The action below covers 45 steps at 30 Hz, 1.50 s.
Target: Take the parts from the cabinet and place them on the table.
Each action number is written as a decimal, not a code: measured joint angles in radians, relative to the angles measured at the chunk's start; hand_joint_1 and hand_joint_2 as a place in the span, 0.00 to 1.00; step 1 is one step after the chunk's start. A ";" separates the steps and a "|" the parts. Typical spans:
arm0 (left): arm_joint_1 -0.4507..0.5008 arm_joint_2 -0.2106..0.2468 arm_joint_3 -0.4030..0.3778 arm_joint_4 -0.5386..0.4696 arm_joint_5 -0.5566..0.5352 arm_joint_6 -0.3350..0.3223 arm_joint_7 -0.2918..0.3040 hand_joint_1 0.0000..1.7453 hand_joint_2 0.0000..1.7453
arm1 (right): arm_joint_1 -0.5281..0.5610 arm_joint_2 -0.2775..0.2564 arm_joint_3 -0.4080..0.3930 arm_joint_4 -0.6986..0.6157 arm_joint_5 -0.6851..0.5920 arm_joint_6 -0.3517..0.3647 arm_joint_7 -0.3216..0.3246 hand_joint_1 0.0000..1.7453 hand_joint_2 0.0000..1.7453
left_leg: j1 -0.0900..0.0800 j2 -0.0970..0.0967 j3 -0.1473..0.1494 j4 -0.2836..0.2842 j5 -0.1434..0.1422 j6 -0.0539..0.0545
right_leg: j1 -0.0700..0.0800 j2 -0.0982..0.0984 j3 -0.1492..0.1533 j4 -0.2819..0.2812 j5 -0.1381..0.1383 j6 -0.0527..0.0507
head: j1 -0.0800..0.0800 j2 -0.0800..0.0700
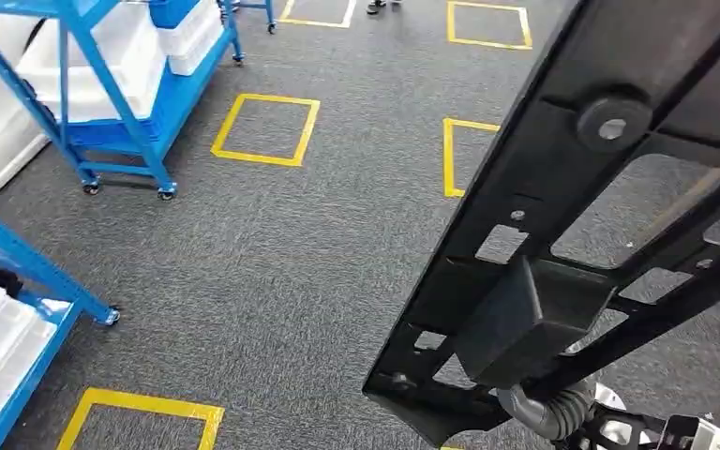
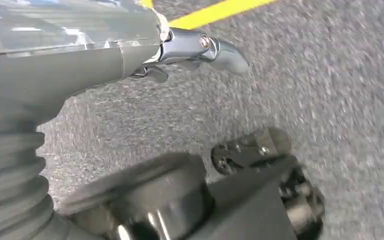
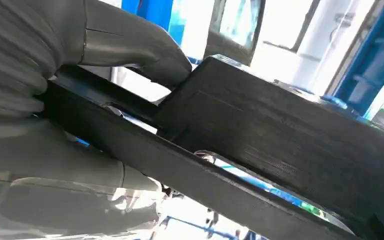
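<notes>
So the right hand (image 3: 80, 100) has a solid grip on the big black part (image 1: 562, 244), a long flat plastic frame with cutouts and a boxy block on it. In the right wrist view the thumb presses on top of the part's bar right where the block starts, and the fingers (image 3: 70, 200) wrap under it, so the bar is pinched between them. From the head view the part runs up and away from the fingers at a slant, over the grey carpet floor (image 1: 319, 253), which has yellow tape squares (image 1: 265, 129) marked on it. Blue racks (image 1: 112, 103) with white bins sit well off on the far side from the holding fingers. The left hand (image 2: 195, 50) hangs over the carpet with nothing in it, and though the shot is blurry, its fingers are spread open.
</notes>
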State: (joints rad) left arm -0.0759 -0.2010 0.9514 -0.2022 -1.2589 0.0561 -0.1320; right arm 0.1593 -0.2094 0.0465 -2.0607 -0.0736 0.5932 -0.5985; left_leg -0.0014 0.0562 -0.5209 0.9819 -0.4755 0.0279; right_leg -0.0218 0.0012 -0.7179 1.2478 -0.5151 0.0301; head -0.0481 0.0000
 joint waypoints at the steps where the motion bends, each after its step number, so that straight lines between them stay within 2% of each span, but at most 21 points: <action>1: 0.000 0.000 0.000 0.000 0.000 0.000 -0.001 0.00 1.00 | 0.001 0.000 0.000 0.000 0.000 0.000 -0.001 1.00 1.00 | 0.000 0.010 0.003 0.001 -0.003 -0.003 | 0.000 -0.011 0.045 -0.083 0.040 -0.002 | 0.000 0.000; 2: 0.000 -0.001 0.000 0.000 0.001 -0.001 -0.003 0.00 1.00 | 0.001 0.000 0.000 0.000 0.000 0.000 -0.003 1.00 1.00 | 0.000 0.021 0.009 0.002 -0.008 -0.006 | 0.001 -0.038 0.103 -0.185 0.079 -0.006 | 0.000 0.000; 3: 0.000 -0.001 0.000 0.000 0.002 -0.001 -0.003 0.00 1.00 | 0.000 0.000 0.000 0.000 0.000 0.000 -0.005 1.00 1.00 | -0.005 0.030 0.013 0.004 -0.013 -0.013 | 0.012 -0.086 0.127 -0.233 0.064 -0.014 | 0.000 0.000; 8: -0.006 -0.001 0.000 0.000 0.003 0.001 -0.003 0.00 1.00 | 0.002 0.000 -0.001 -0.001 0.000 0.002 -0.010 1.00 1.00 | -0.006 0.062 0.024 0.004 -0.030 -0.041 | 0.009 -0.028 0.128 -0.244 0.073 -0.041 | 0.000 0.000; 9: -0.007 -0.001 0.000 0.000 0.003 0.001 -0.004 0.00 1.00 | 0.000 0.000 -0.001 -0.001 0.000 0.002 -0.010 1.00 1.00 | 0.000 0.000 0.017 0.034 -0.052 -0.047 | 0.009 -0.018 0.132 -0.247 0.073 -0.045 | 0.000 0.000; 10: -0.006 -0.001 0.000 0.000 0.003 0.001 -0.004 0.00 1.00 | -0.003 0.000 -0.001 -0.001 0.000 0.002 -0.011 1.00 1.00 | 0.002 -0.030 -0.012 0.098 -0.090 -0.048 | 0.009 -0.011 0.132 -0.247 0.073 -0.052 | 0.000 0.000; 13: -0.002 -0.001 0.001 0.000 0.009 0.001 -0.006 0.00 1.00 | -0.001 0.000 -0.001 0.000 0.000 0.004 -0.010 1.00 1.00 | 0.003 -0.049 -0.130 0.327 -0.176 -0.051 | 0.014 0.026 0.131 -0.245 0.071 -0.056 | 0.000 0.000; 14: -0.006 -0.001 0.001 0.000 0.008 0.001 -0.005 0.00 1.00 | 0.000 0.000 -0.001 0.000 0.000 0.004 -0.010 1.00 1.00 | 0.003 -0.049 -0.134 0.328 -0.159 -0.050 | 0.014 0.038 0.132 -0.245 0.071 -0.056 | 0.000 0.000; 16: -0.006 -0.001 0.001 0.000 0.006 0.001 -0.003 0.00 1.00 | 0.000 0.000 -0.001 0.000 0.001 0.004 -0.010 1.00 1.00 | 0.003 -0.054 -0.082 0.203 -0.069 -0.044 | 0.014 0.066 0.138 -0.243 0.069 -0.053 | 0.000 0.000; 17: -0.003 0.000 0.001 0.000 0.006 0.001 -0.003 0.00 1.00 | 0.000 0.000 -0.001 0.000 0.000 0.004 -0.010 1.00 1.00 | 0.004 -0.075 -0.037 0.100 -0.014 -0.040 | 0.013 0.081 0.142 -0.241 0.067 -0.050 | 0.000 0.000; 19: 0.001 0.000 0.002 0.000 0.005 0.001 -0.003 0.00 1.00 | -0.001 0.000 -0.001 0.000 0.001 0.004 -0.011 1.00 1.00 | 0.009 -0.141 -0.005 0.015 -0.008 -0.035 | 0.017 0.102 0.134 -0.231 0.066 -0.040 | 0.000 0.000; 23: -0.003 -0.002 0.002 0.000 0.003 0.001 -0.004 0.00 1.00 | 0.006 0.002 -0.001 -0.002 0.003 0.004 -0.010 1.00 1.00 | 0.008 -0.102 -0.002 0.005 -0.001 -0.010 | 0.007 0.137 0.121 -0.237 0.074 -0.012 | 0.000 0.000; 25: -0.003 -0.002 0.002 0.000 0.003 0.001 -0.004 0.00 1.00 | 0.004 0.003 -0.002 -0.003 0.003 0.004 -0.011 1.00 1.00 | 0.006 -0.078 0.004 -0.003 0.002 0.002 | 0.011 0.038 0.090 -0.168 0.027 -0.009 | 0.000 0.000; 27: 0.002 -0.002 0.002 0.000 0.003 0.001 -0.004 0.00 1.00 | 0.004 0.003 -0.002 -0.003 0.003 0.004 -0.011 1.00 1.00 | 0.000 -0.051 0.003 -0.003 0.000 0.005 | 0.006 0.009 0.008 -0.005 -0.048 -0.001 | 0.000 0.000; 29: 0.003 -0.001 0.003 0.000 0.003 0.001 -0.004 0.00 1.00 | 0.006 0.003 -0.002 -0.003 0.003 0.004 -0.010 1.00 1.00 | -0.003 -0.022 0.003 -0.002 -0.004 0.005 | 0.004 0.003 -0.032 0.069 -0.057 0.003 | 0.000 0.000; 32: 0.000 -0.001 0.003 0.000 0.003 0.001 -0.004 0.00 1.00 | 0.006 0.003 -0.002 -0.003 0.003 0.004 -0.010 1.00 1.00 | -0.004 0.011 0.014 -0.001 -0.013 -0.001 | 0.004 -0.018 0.077 -0.132 0.054 -0.002 | 0.000 0.000; 34: 0.000 -0.002 0.003 0.000 0.003 0.000 -0.004 0.00 1.00 | 0.002 0.003 -0.002 -0.003 0.003 0.004 -0.010 1.00 1.00 | -0.013 0.028 0.020 0.004 -0.024 -0.013 | 0.022 -0.076 0.132 -0.236 0.063 -0.018 | 0.000 0.000; 38: -0.005 -0.002 0.003 0.000 0.003 0.000 -0.003 0.00 1.00 | 0.005 0.003 -0.002 -0.006 0.003 0.005 -0.010 1.00 1.00 | -0.013 0.063 0.031 0.001 -0.034 -0.032 | 0.019 -0.030 0.127 -0.242 0.066 -0.040 | 0.000 0.000; 41: -0.004 -0.002 0.003 0.000 0.003 0.000 -0.004 0.00 1.00 | -0.001 0.003 -0.002 -0.007 0.000 0.011 -0.011 1.00 1.00 | -0.001 -0.038 -0.029 0.140 -0.116 -0.044 | 0.013 -0.005 0.135 -0.247 0.068 -0.055 | 0.000 0.000; 43: -0.001 -0.002 0.005 0.000 0.008 0.002 -0.007 0.00 1.00 | 0.000 0.002 -0.002 -0.007 0.000 0.017 -0.010 1.00 1.00 | -0.001 -0.048 -0.114 0.300 -0.173 -0.049 | 0.015 0.019 0.134 -0.246 0.068 -0.056 | 0.000 0.000; 45: -0.006 -0.002 0.005 0.000 0.009 0.003 -0.011 0.00 1.00 | -0.001 0.002 -0.002 -0.007 0.000 0.018 -0.008 1.00 1.00 | 0.000 -0.048 -0.133 0.314 -0.141 -0.048 | 0.015 0.044 0.138 -0.245 0.067 -0.056 | 0.000 0.000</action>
State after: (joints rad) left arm -0.0819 -0.2029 0.9567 -0.2022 -1.2501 0.0591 -0.1431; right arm 0.1587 -0.2071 0.0450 -2.0676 -0.0736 0.6115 -0.6069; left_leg -0.0013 0.0083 -0.6539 1.2955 -0.6166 -0.0198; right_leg -0.0065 0.0448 -0.5803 1.0024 -0.4478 -0.0257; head -0.0484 0.0000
